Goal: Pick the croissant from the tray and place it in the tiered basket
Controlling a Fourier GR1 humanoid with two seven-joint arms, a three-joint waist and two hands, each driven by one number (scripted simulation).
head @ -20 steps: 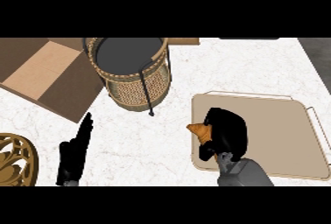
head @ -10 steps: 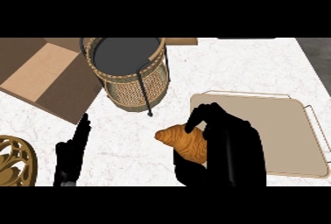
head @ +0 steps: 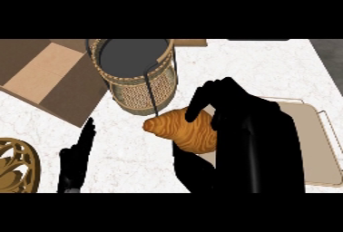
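— What's the counter (head: 134, 154) like from where you stand?

— White, marbled with faint grey veins. A flat two-tone brown board lies at the far left. Just right of it stands the tiered basket (head: 137, 68), woven sides, dark grey inside, with a thin black rod running down its front. At the lower left edge there's part of a gold ornamental piece (head: 17, 165).

— And the tray?

— The tray (head: 315, 136) is beige, lying to the right, mostly hidden behind the right hand (head: 244, 131).

— Where's the croissant?

— The croissant (head: 184, 129) is off the tray, up in the right hand, between the tray and the basket, its pointed end toward the basket's foot. The fingers curl over its top and the thumb comes round below, so it's clasped.

— The other hand?

— The left hand (head: 77, 156) rests at the lower left, fingers straight and pointing up, holding nothing.
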